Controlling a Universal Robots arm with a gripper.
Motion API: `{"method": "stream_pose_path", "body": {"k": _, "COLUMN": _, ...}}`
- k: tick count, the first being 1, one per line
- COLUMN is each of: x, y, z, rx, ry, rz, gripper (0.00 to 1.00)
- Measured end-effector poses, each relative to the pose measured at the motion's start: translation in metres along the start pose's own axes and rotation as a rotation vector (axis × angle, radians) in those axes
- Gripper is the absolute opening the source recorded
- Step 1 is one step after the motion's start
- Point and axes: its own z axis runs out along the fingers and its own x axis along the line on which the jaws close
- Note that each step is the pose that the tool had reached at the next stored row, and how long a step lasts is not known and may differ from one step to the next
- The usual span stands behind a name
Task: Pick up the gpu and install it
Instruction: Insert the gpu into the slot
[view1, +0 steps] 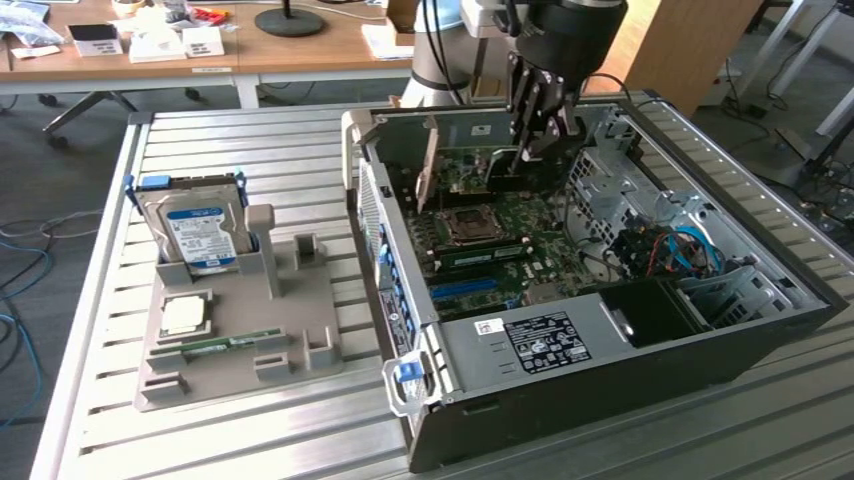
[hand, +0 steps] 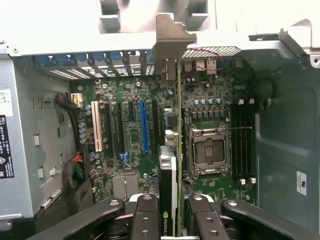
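The gpu (view1: 487, 170) hangs upright inside the open computer case (view1: 747, 330), above the motherboard (view1: 514, 240). My gripper (view1: 545, 140) reaches down from above and is shut on the card's end. In the wrist view the gpu (hand: 171, 165) appears edge-on as a thin green and black strip between my fingers (hand: 145, 215), with my gripper (hand: 172, 207) closed around it. Its silvery bracket (hand: 172, 35) points at the case's rear slot openings. The card runs between the blue slot (hand: 145, 125) and the processor socket (hand: 207, 147). I cannot tell if it touches a slot.
On the slatted table, at the exterior view's left, a grey fixture (view1: 240, 330) holds a hard drive (view1: 200, 235), a processor chip (view1: 183, 315) and a memory stick (view1: 220, 345). The power supply (view1: 534, 345) and drive cage (view1: 721, 290) crowd the case's near end.
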Motion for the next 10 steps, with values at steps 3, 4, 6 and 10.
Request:
{"method": "stream_pose_path", "body": {"k": 3, "x": 0.0002, "y": 0.0, "z": 0.0024, "rx": 0.0, "ry": 0.0, "rz": 0.0, "gripper": 0.27}}
{"method": "stream_pose_path", "body": {"k": 4, "x": 0.0002, "y": 0.0, "z": 0.0031, "rx": 0.0, "ry": 0.0, "rz": 0.0, "gripper": 0.27}}
{"method": "stream_pose_path", "body": {"k": 6, "x": 0.0003, "y": 0.0, "z": 0.0032, "rx": -0.0001, "ry": 0.0002, "rz": 0.0, "gripper": 0.27}}
{"method": "stream_pose_path", "body": {"k": 10, "x": 0.0003, "y": 0.0, "z": 0.0033, "rx": 0.0, "ry": 0.0, "rz": 0.0, "gripper": 0.27}}
